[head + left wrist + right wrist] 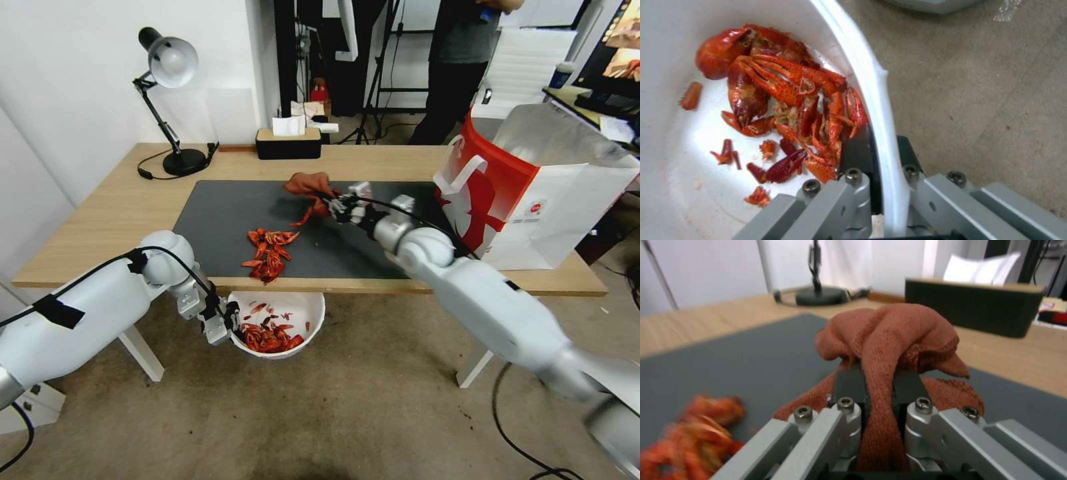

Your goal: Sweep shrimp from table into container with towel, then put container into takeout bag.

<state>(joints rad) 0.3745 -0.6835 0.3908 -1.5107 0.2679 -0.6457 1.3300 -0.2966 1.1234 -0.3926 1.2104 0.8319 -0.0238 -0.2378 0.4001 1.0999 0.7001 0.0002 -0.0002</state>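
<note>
The white container [313, 331] hangs just below the table's [113, 213] front edge, its rim pinched by my left gripper [225, 325]. One finger [858, 150] is inside the container [666, 140] and one outside. Shrimp [782, 90] lie in its bottom. On the dark mat a heap of shrimp [269, 255] sits close to the front edge, above the container. Farther back, my right gripper [331, 202] is shut on the rust-brown towel [308, 183], held just over the mat. The towel [889, 330] bunches beyond that gripper [880, 386], with the shrimp [689, 436] to one side. The red-and-white takeout bag [533, 193] stands open at the table's right end.
A black desk lamp [175, 100] stands at the back left and a black tissue box [288, 142] at the back middle. The dark grey mat [213, 220] covers the table's centre. Bare floor lies under the container.
</note>
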